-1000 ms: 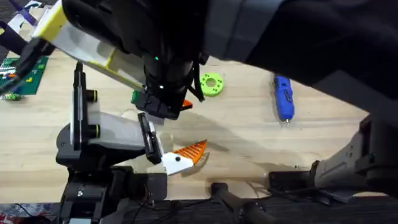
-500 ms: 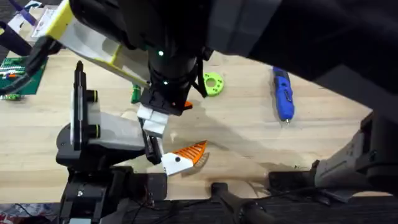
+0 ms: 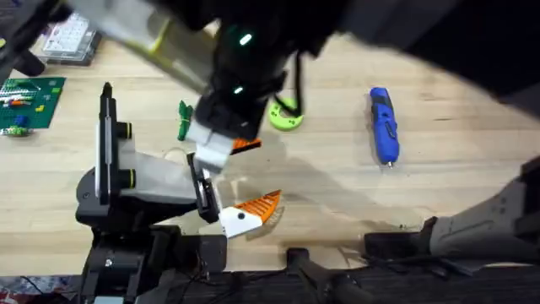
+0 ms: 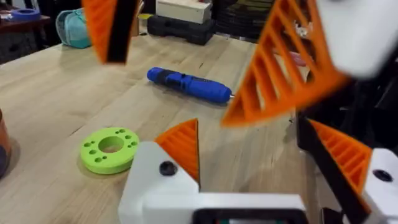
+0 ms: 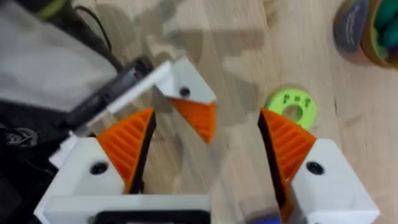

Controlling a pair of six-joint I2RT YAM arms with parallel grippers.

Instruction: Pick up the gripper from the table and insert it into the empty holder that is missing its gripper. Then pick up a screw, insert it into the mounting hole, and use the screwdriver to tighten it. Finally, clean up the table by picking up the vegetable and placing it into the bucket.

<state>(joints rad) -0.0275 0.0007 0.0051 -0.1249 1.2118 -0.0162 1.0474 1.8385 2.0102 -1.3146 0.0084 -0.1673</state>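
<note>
Whether the orange ribbed finger (image 3: pixel 253 209) on its white base is seated at the holder I cannot tell. My left gripper (image 3: pixel 228 148) (image 4: pixel 254 130) hovers open, nothing between its fingers. My right gripper (image 5: pixel 208 134) hangs open above it, its fingers (image 4: pixel 286 62) looming large in the left wrist view. The dark-green vegetable (image 3: pixel 184 121) lies left of the left gripper. On the table (image 3: pixel 337 194) to the right rests the blue screwdriver (image 3: pixel 384 127) (image 4: pixel 189 86). The bucket (image 5: pixel 354 53) holds something teal.
A lime-green disc (image 3: pixel 285 116) (image 4: pixel 109 149) (image 5: pixel 291 106) sits beside the left gripper. A tall black bar (image 3: pixel 105 127) rises from my left arm. A green board (image 3: pixel 25 97) and a clear box (image 3: pixel 72 38) lie at the far left. Dark arm links cover the far side.
The dark arm mass has swung toward the far side, uncovering more table on the right. The whole vegetable has come into sight. The orange finger and screwdriver stayed put.
</note>
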